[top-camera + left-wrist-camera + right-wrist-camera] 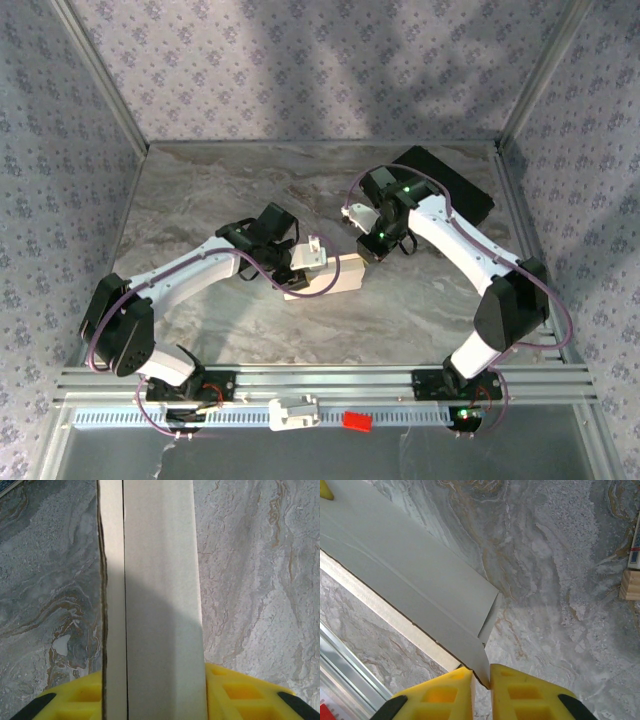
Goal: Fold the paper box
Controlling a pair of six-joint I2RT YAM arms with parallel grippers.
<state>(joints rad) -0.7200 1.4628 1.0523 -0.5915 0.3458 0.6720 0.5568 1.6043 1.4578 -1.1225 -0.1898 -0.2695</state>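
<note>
Right gripper on paper box corner

The left arm and right arm bend in toward the middle, and the left tool and right tool each pinch the paper box.

Bright, diffuse light; dark shadow across lower paper box; wrist views sharp, glare-free.

The left tool and right tool meet opposite ends of the paper box.
</note>
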